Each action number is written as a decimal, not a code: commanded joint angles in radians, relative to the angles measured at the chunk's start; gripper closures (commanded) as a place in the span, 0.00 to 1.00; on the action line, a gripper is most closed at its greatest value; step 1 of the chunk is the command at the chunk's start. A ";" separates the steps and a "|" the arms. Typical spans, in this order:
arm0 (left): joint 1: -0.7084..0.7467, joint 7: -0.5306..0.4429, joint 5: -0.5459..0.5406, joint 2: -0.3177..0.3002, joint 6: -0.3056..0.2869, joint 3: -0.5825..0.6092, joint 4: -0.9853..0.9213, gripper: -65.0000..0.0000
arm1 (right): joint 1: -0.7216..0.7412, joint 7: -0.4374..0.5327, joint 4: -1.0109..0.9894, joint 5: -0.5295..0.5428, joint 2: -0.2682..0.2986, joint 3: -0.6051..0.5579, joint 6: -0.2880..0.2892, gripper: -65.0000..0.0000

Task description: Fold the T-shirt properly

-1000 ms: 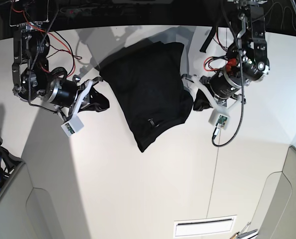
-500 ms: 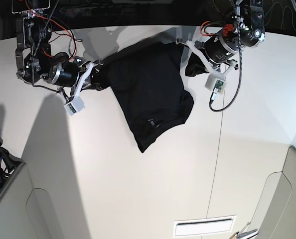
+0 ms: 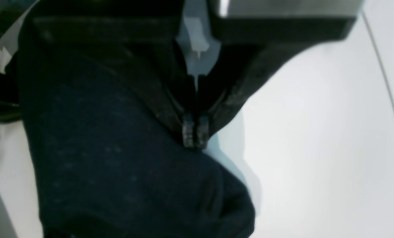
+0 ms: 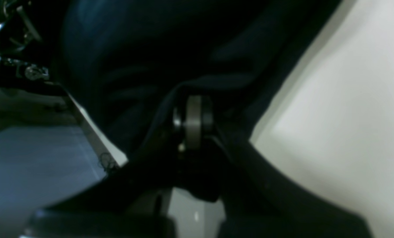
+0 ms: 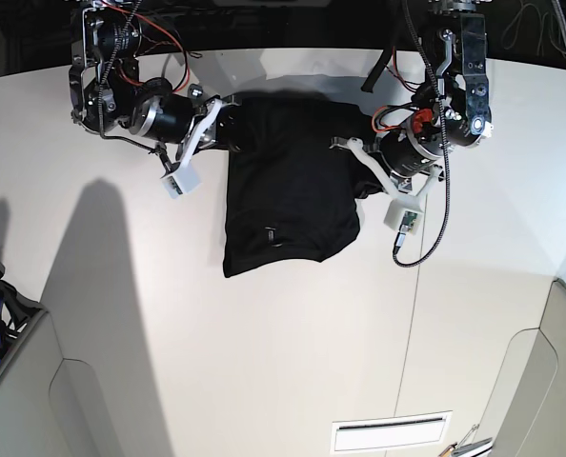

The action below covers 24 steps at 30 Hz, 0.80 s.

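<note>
Both pincers pinch the T-shirt [image 5: 288, 195]: left pincer [image 5: 361, 173] & right pincer [image 5: 228, 129]. Keep edge taut, lower evenly to surface [image 5: 264, 362].

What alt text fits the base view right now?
A black T-shirt lies on a pale table, gripped along its far edge by two robot arms, the right gripper at its left side and the left gripper at its right.

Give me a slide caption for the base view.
Both claws, left and right, pinch opposite edges of the black T-shirt on the white table.
</note>
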 commanded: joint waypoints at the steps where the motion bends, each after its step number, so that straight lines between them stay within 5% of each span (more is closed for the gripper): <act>1: -0.007 -0.016 -0.006 0.000 -0.006 0.000 0.014 1.00 | 0.008 0.015 0.015 0.023 -0.002 0.001 0.008 1.00; 10: 0.004 -0.006 0.006 -0.034 -0.006 -0.059 0.094 1.00 | 0.007 -0.039 0.100 0.011 0.010 0.003 0.008 1.00; 24: 0.391 0.037 -0.029 -0.039 -0.045 -0.302 0.391 1.00 | -0.269 -0.053 0.422 0.013 0.273 0.102 0.007 1.00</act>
